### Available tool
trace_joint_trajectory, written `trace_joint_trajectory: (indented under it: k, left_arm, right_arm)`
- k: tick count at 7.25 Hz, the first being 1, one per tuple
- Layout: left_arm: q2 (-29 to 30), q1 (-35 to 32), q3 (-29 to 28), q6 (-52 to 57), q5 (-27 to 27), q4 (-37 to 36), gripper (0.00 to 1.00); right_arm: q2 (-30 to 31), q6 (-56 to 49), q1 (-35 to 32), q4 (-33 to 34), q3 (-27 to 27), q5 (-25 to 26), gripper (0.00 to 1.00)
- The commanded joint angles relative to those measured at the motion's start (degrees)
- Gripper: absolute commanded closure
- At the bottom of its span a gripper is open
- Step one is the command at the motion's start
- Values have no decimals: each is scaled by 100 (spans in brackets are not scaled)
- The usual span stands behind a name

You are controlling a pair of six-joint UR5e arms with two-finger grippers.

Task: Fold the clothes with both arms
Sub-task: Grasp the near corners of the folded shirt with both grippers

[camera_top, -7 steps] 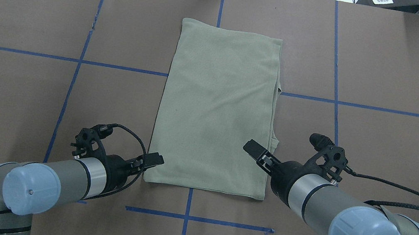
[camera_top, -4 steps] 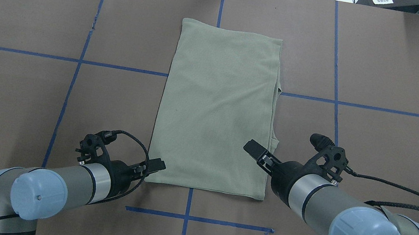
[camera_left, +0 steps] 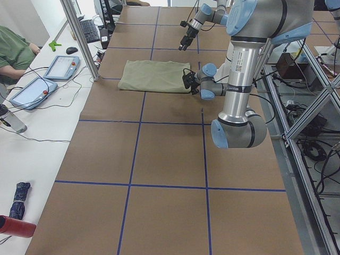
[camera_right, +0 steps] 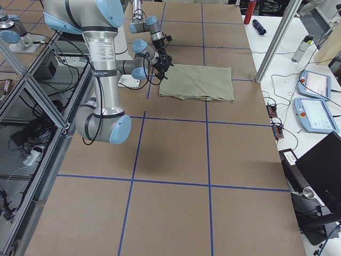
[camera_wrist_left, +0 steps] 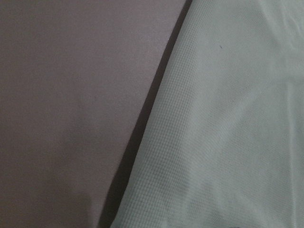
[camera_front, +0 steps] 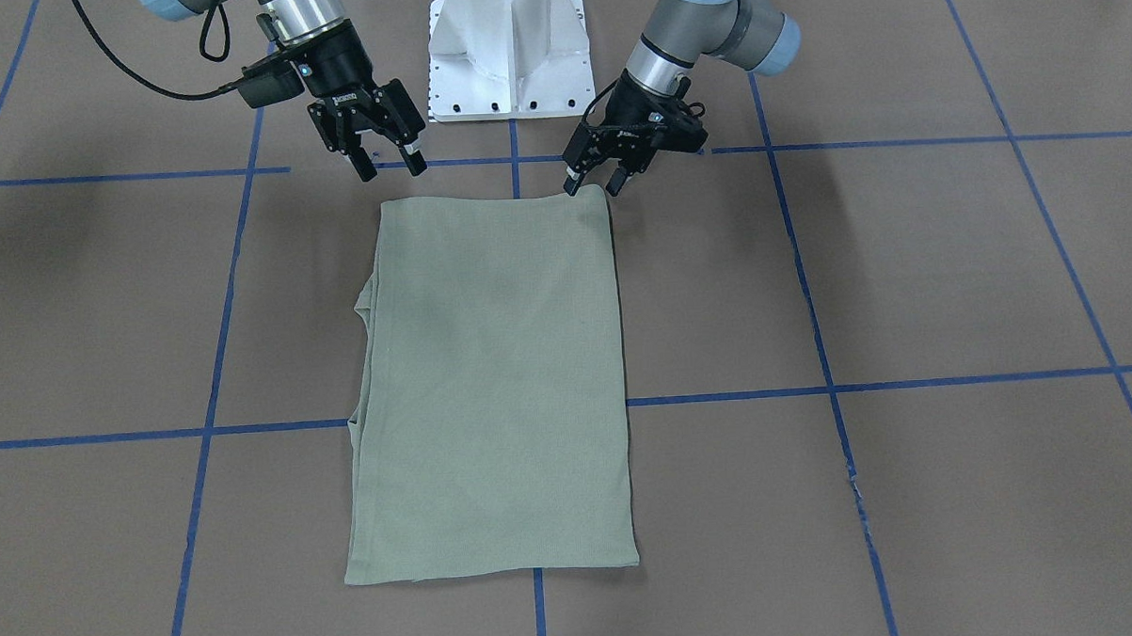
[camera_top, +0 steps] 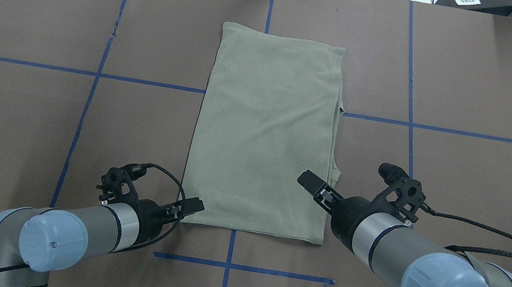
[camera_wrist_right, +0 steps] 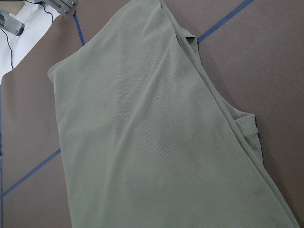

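The clothes are one sage-green shirt [camera_top: 263, 129], folded into a long flat rectangle at the table's middle [camera_front: 493, 377]. Extra layers peek out along the side by my right arm [camera_wrist_right: 242, 128]. My left gripper [camera_front: 591, 185] [camera_top: 192, 205] is open and low at the shirt's near corner on my left side, its fingers on either side of that corner. The left wrist view shows only the cloth edge [camera_wrist_left: 228, 118] and brown table. My right gripper [camera_front: 393, 169] [camera_top: 309, 181] hangs open above the near corner on my right, holding nothing.
The brown table cover [camera_top: 32, 128] carries a grid of blue tape lines. The white pedestal base [camera_front: 508, 47] stands just behind the shirt's near edge. A seated person [camera_left: 13, 50], tablets [camera_left: 61, 66] and an aluminium post [camera_left: 79, 37] are at the far side.
My left gripper has moved right and back toward the robot, closing in on the shirt's near-left corner. The right arm and the shirt have not moved.
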State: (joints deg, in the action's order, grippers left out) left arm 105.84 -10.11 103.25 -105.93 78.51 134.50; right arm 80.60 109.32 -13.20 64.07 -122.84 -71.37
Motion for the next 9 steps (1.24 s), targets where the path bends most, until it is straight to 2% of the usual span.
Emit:
trace_joint_trajectory:
  k: [1, 6, 7, 8, 9]
  left_arm:
    - [76, 1, -147, 11, -2, 6, 11]
    - [112, 10, -192, 29, -2, -3, 14]
    - [112, 10, -200, 29, -2, 6, 17]
    - [112, 10, -192, 20, 7, 6, 26]
    - [121, 10, -192, 11, 7, 6, 40]
  right_arm:
    - [0, -7, 10, 0, 6, 10, 0]
    - [0, -7, 2, 0, 15, 1, 0]
    - [0, -7, 2, 0, 15, 1, 0]
    - [0, -7, 10, 0, 32, 1, 0]
    - [0, -7, 11, 0, 32, 1, 0]
